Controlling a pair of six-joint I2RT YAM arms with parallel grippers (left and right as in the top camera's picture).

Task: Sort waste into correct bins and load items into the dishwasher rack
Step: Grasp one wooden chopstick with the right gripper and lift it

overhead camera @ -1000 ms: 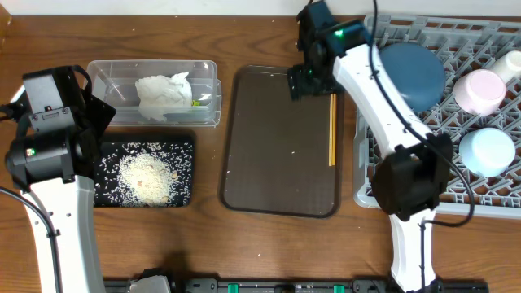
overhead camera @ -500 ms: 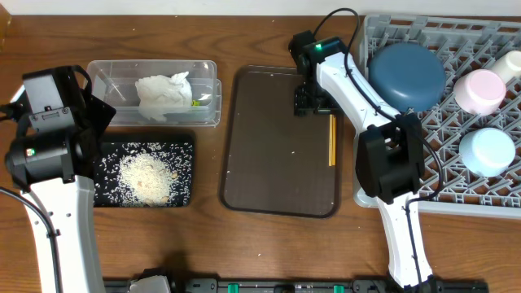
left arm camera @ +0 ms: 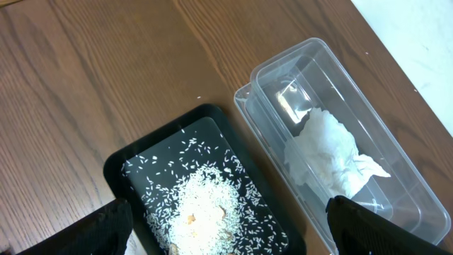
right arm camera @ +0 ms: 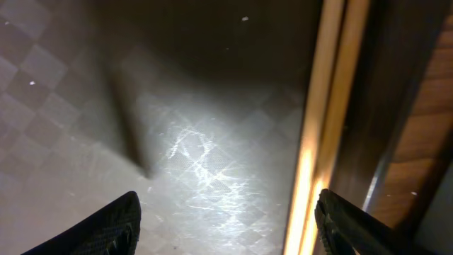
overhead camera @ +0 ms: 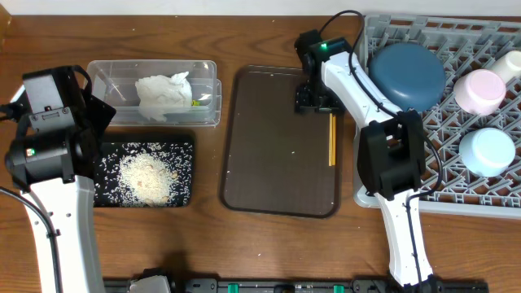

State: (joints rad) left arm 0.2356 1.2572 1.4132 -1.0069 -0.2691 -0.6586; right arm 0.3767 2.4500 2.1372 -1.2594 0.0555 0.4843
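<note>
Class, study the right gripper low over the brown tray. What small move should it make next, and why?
Probably nudge the right gripper sideways until the chopsticks sit midway between its open jaws. In the wrist view they lie far to one side on the brown tray, so closing now would likely miss them.

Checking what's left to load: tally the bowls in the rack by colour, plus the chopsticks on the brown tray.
Dark-blue bowl: 1
Pinkish bowl: 1
Light-blue bowl: 1
Chopsticks: 2
Total: 5
</note>
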